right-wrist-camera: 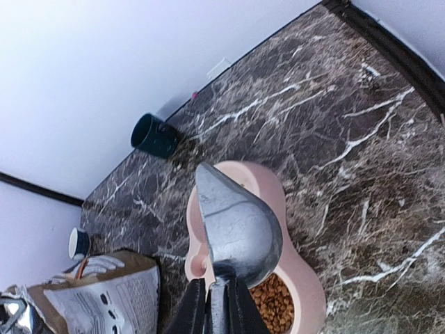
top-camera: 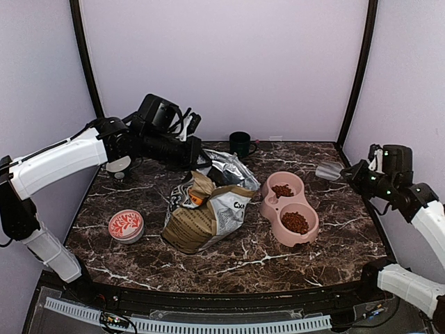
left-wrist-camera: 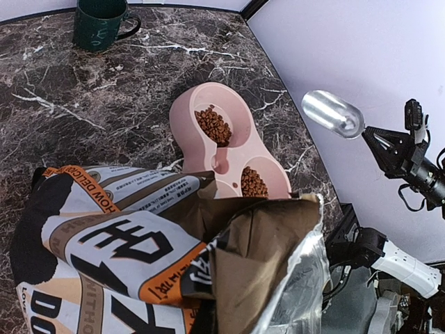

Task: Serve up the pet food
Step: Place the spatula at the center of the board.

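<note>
The pet food lies as reddish-brown kibble in both cups [top-camera: 282, 190] [top-camera: 295, 223] of the pink double bowl [top-camera: 268, 202], right of centre. It also shows in the left wrist view [left-wrist-camera: 213, 125] and the right wrist view [right-wrist-camera: 274, 303]. The tan-and-white bag [top-camera: 205, 216] stands open beside the bowl. My left gripper [top-camera: 198, 158] is at the bag's raised silver-lined top edge [left-wrist-camera: 278, 243] and appears shut on it; its fingers are hidden. My right gripper [right-wrist-camera: 217, 306] is shut on the handle of a metal scoop [right-wrist-camera: 236, 223], held to the right of the bowl, clear of it. No kibble shows on the scoop.
A dark green mug [top-camera: 241, 144] stands at the back centre. A round red-patterned tin [top-camera: 126, 225] sits at the front left. A small white cup [right-wrist-camera: 78, 243] stands at the far left. Black frame posts and pale walls close in the table.
</note>
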Controlling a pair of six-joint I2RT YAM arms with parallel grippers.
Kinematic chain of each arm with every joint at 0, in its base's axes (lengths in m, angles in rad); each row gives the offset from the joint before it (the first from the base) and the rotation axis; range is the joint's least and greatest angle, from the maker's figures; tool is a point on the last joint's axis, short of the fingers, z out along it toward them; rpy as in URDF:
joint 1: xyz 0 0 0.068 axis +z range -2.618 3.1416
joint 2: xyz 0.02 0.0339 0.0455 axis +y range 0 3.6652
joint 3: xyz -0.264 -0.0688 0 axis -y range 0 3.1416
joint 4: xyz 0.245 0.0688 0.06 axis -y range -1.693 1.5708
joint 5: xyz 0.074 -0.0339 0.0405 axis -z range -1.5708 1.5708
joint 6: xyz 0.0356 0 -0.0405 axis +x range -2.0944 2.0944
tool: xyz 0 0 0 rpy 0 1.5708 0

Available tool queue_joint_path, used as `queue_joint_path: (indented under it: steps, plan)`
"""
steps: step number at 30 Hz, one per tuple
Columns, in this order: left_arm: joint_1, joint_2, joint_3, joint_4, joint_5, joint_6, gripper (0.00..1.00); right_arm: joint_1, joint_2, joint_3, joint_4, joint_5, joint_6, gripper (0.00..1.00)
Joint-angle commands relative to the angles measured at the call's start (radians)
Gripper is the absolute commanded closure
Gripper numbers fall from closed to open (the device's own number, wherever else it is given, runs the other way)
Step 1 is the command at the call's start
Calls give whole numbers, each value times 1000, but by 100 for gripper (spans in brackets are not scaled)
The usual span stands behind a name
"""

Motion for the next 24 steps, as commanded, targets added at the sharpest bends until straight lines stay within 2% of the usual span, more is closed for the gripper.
queue_joint_path:
  steps: [1,6,10,14,24]
  plan:
    - [10,-28,-3,-104,-51,26,100,-74,-2,-36,149,25,21,100]
    - [12,-29,0,-112,-57,32,100,-163,15,-105,244,-8,66,100]
    - [12,-35,0,-120,-62,35,100,-231,38,-206,414,-96,146,100]
    - [13,-46,-5,-127,-69,40,100,-275,126,-267,561,-177,177,100]
    - [17,-61,-13,-139,-81,45,100,-341,321,-327,763,-296,156,100]
